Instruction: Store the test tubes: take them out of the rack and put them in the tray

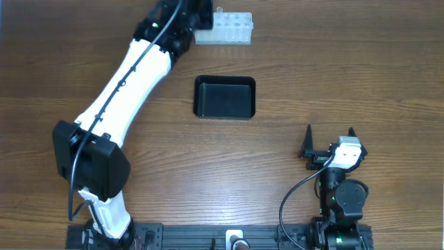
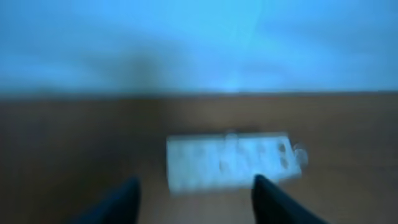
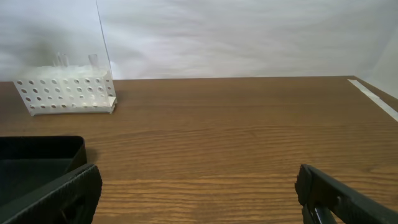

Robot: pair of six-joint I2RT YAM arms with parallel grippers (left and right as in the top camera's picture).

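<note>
A white perforated test tube rack [image 1: 225, 29] stands at the far edge of the wooden table, with clear tubes poking up from it [image 3: 61, 59]. The black tray [image 1: 225, 97] lies nearer, in the middle of the table, with nothing in it that I can see. My left gripper [image 2: 196, 196] is high above the table with its fingers open and nothing between them. My right gripper [image 1: 329, 139] holds still above the table near its base, open, well apart from the tray's corner [image 3: 43, 155] and the rack [image 3: 67, 90].
The wooden tabletop [image 1: 347, 76] has free room to the right of the tray and rack. A pale wall [image 3: 249, 37] rises behind the table's far edge. A strip of tape [image 3: 373, 96] lies at the right edge.
</note>
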